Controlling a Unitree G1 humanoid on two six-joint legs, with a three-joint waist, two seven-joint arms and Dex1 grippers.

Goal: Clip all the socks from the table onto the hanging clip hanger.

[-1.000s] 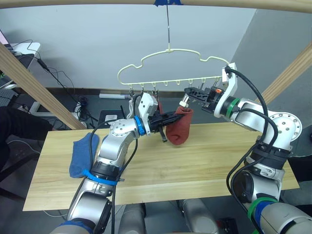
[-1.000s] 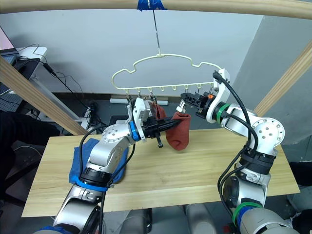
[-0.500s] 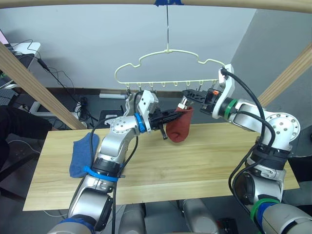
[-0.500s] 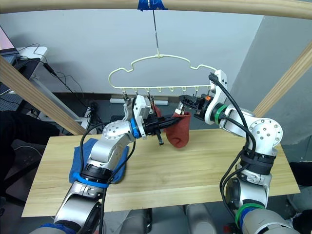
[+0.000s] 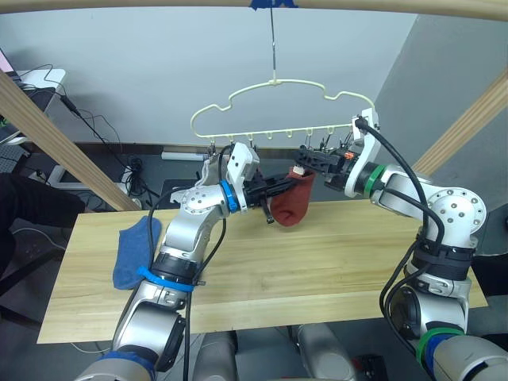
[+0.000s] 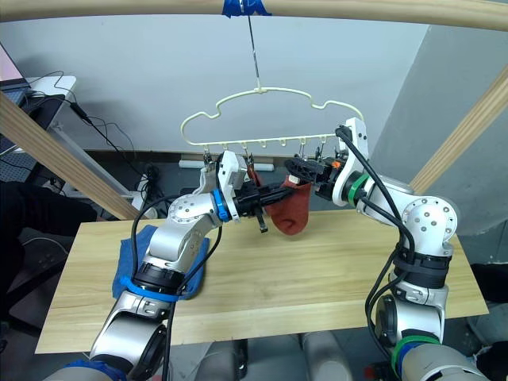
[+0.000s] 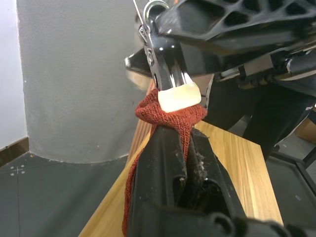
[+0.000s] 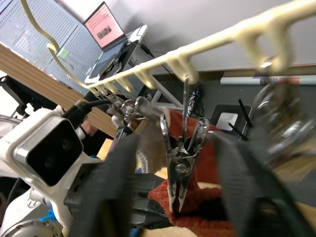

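Rust-red sock [image 5: 290, 208] hung in mid-air above the worktop [image 5: 317, 270] because I had the left gripper [image 5: 275, 189] pinched shut on its cuff, lifting the open edge up toward the clip hanger [image 5: 274, 107] so a clip could take it. From the left wrist view the knit cuff bunched right at that gripper's tips, and a silver clip [image 7: 165, 74] with pale pads sat touching the top of the fabric. I could not tell whether the clip had truly bitten or merely rested on the cuff.

I had the right gripper [image 5: 305, 155] brought in from the other side, level with the hanger's lower bar, and its job as I judged it was to squeeze that clip open. In the right wrist view the two fingers stood apart on either side of the clip [image 8: 181, 163], so it was spread and holding nothing firmly that I could see. The red sock lay just below it, between the two grippers.

Further along the bar, behind the left arm, another red sock [image 6: 252, 181] seemed already hung, though mostly hidden. One blue sock [image 5: 131, 254] lay on the worktop, well apart to the left, waiting its turn
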